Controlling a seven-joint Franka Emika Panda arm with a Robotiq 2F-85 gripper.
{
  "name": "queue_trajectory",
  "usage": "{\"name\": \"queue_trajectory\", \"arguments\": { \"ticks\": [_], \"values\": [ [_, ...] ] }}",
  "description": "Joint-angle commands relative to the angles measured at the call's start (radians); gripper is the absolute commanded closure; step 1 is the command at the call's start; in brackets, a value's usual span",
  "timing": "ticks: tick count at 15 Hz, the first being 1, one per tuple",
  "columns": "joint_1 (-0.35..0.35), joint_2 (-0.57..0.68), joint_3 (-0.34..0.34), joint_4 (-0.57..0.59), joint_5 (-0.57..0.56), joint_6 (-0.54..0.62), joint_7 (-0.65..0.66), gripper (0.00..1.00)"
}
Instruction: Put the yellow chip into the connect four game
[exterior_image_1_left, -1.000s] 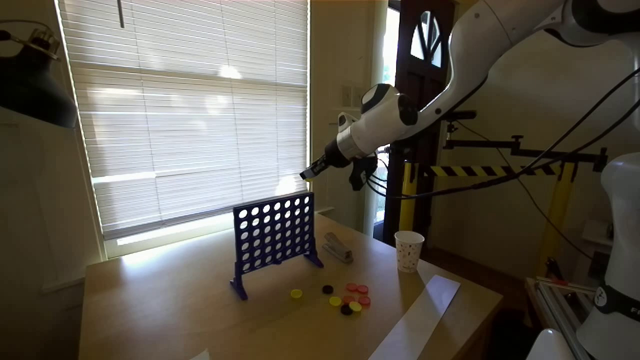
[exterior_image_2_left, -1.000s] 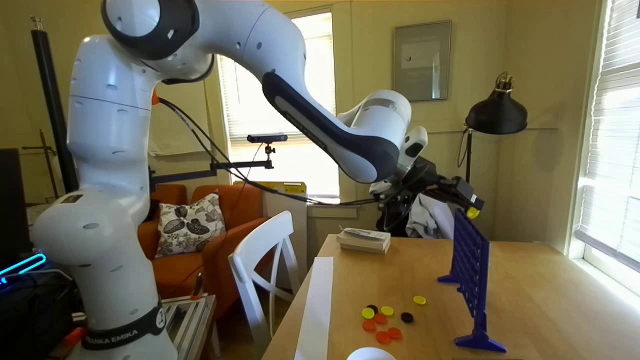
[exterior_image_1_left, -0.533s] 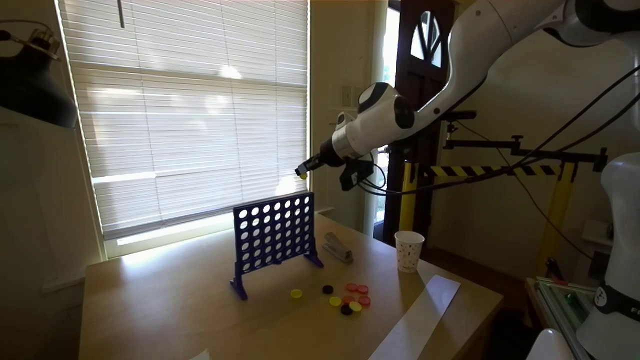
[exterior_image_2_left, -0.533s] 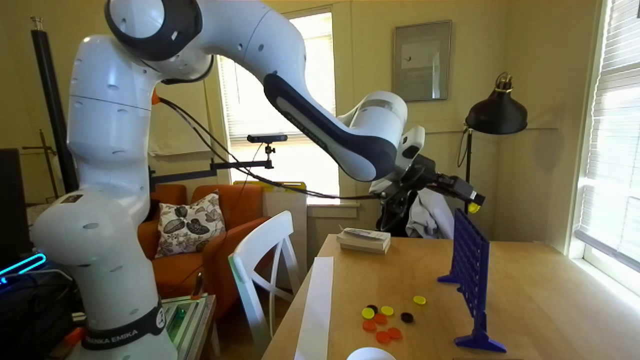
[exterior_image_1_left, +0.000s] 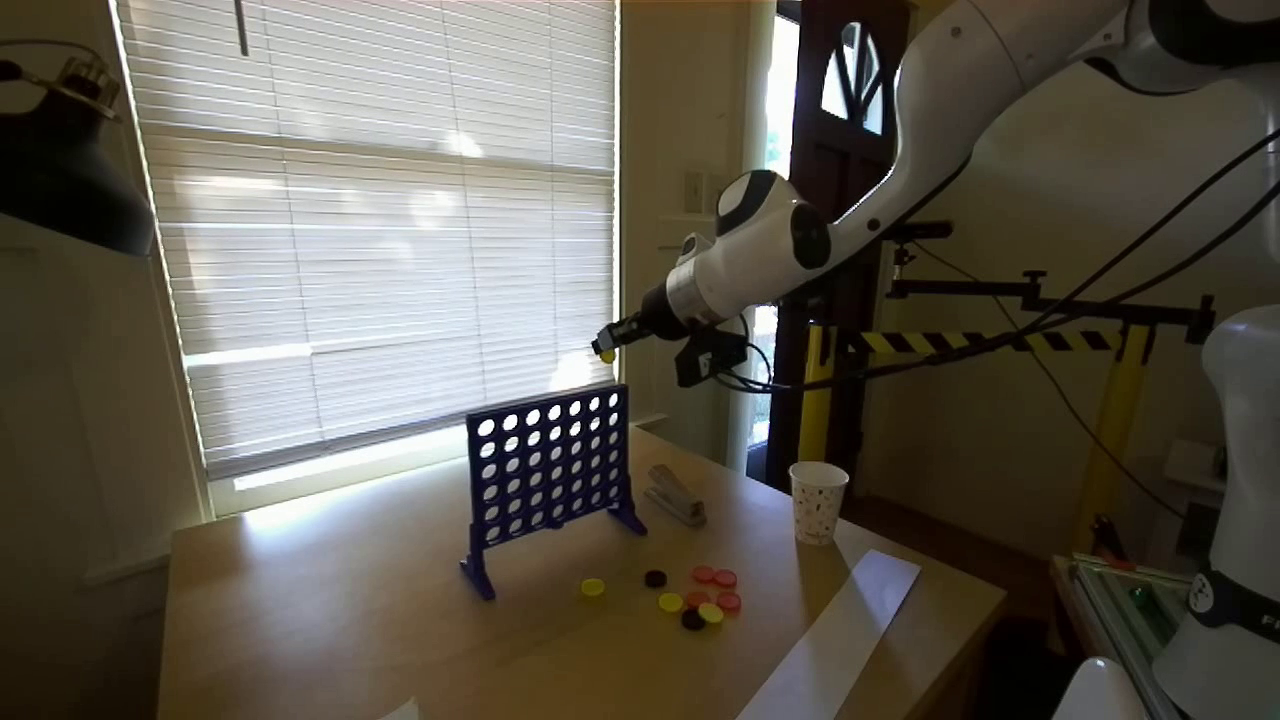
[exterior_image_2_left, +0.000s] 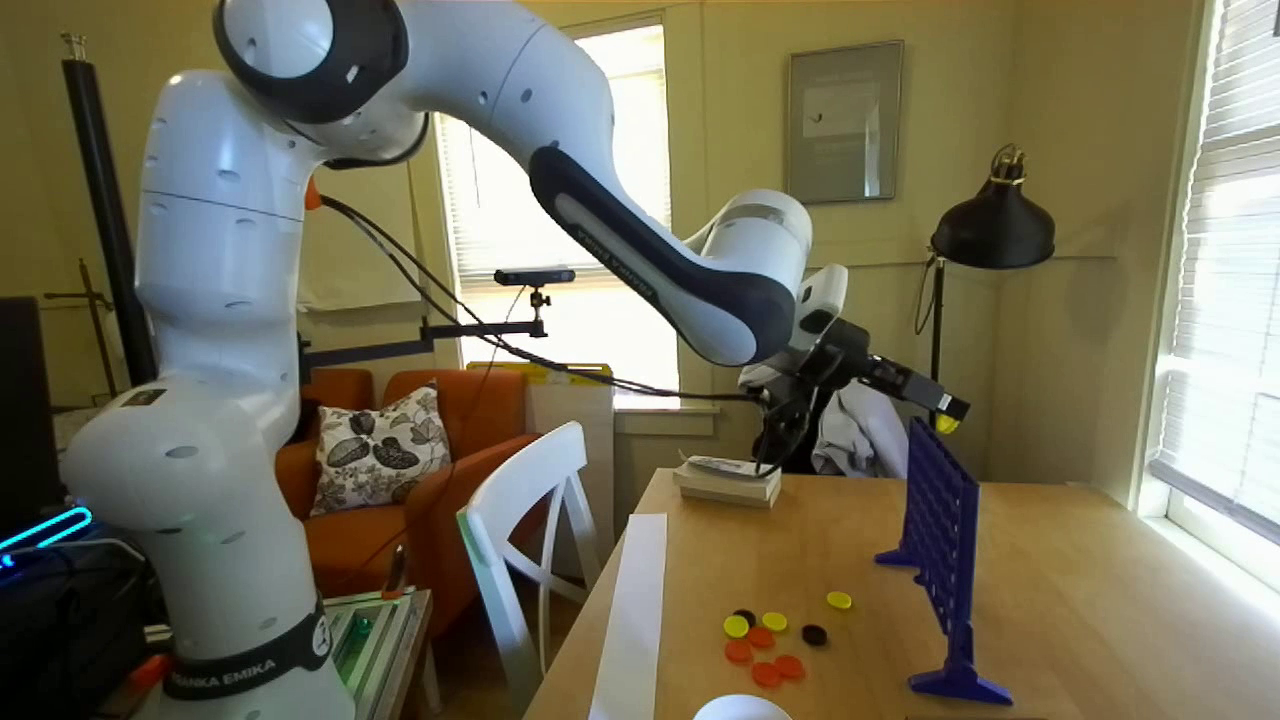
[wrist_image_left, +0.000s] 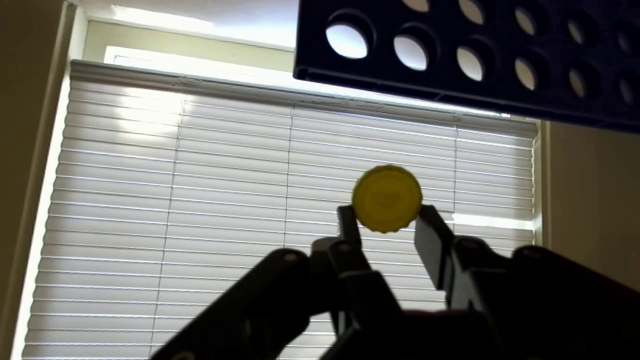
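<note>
The connect four game (exterior_image_1_left: 546, 463) stands upright on the table, a dark blue grid with no chips visible in its holes. It also shows in an exterior view (exterior_image_2_left: 940, 530) nearly edge-on, and at the upper right of the wrist view (wrist_image_left: 446, 45). My gripper (wrist_image_left: 386, 214) is shut on a yellow chip (wrist_image_left: 387, 198), one fingertip on each side of its rim. In both exterior views the gripper (exterior_image_1_left: 603, 345) (exterior_image_2_left: 952, 408) and the held chip (exterior_image_1_left: 607, 356) (exterior_image_2_left: 946, 424) are just above the board's top edge, near its far end in an exterior view, apart from it.
Loose yellow (exterior_image_1_left: 593, 588), black (exterior_image_1_left: 655, 579) and red (exterior_image_1_left: 729, 602) chips lie on the table before the board. A stapler (exterior_image_1_left: 677, 496), a paper cup (exterior_image_1_left: 818, 503), a paper strip (exterior_image_2_left: 632, 610) and books (exterior_image_2_left: 728, 482) are around. A window with blinds is behind the board.
The gripper with the chip rose a little and then lowered slightly. It shifted slightly and its wrist turned, so the chip's face shows more in an exterior view. Board and loose chips are unchanged.
</note>
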Motion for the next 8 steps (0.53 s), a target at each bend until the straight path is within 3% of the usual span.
{"name": "queue_trajectory", "arguments": {
  "ticks": [1, 8],
  "values": [
    [-0.014, 0.003, 0.021, -0.007, -0.109, -0.025, 0.122, 0.91],
    [-0.015, 0.014, 0.023, -0.032, -0.252, -0.094, 0.290, 0.91]
  ]
}}
